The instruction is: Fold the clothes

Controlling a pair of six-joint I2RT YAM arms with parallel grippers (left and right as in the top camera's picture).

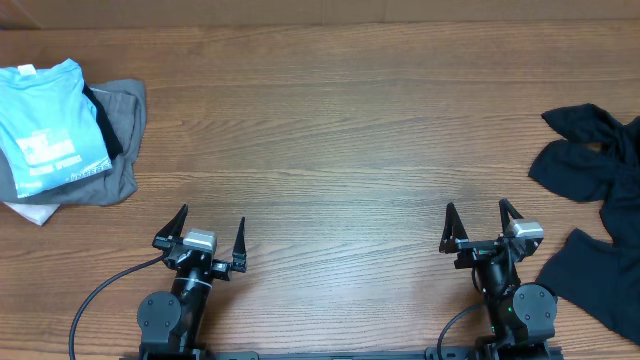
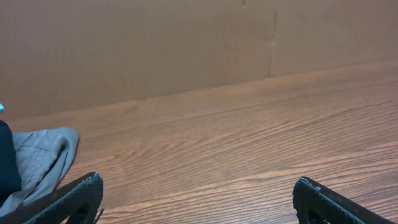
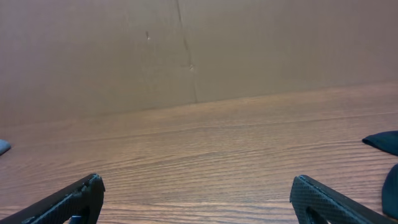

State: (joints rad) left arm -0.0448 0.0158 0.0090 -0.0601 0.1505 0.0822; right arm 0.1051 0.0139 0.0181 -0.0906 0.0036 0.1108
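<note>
The clothes, a crumpled plain black garment, lie at the table's right edge and run out of the overhead view; a dark corner of them shows at the right of the right wrist view. My right gripper stands open just left of the garment, apart from it, with only wood between its fingers. My left gripper is open too, near the front left, holding nothing. In both wrist views the gripper shows wide-spread fingertips over bare table.
A folded light blue t-shirt with white print lies on a grey garment at the far left; the grey fabric shows in the left wrist view. A brown cardboard wall stands behind the wooden table.
</note>
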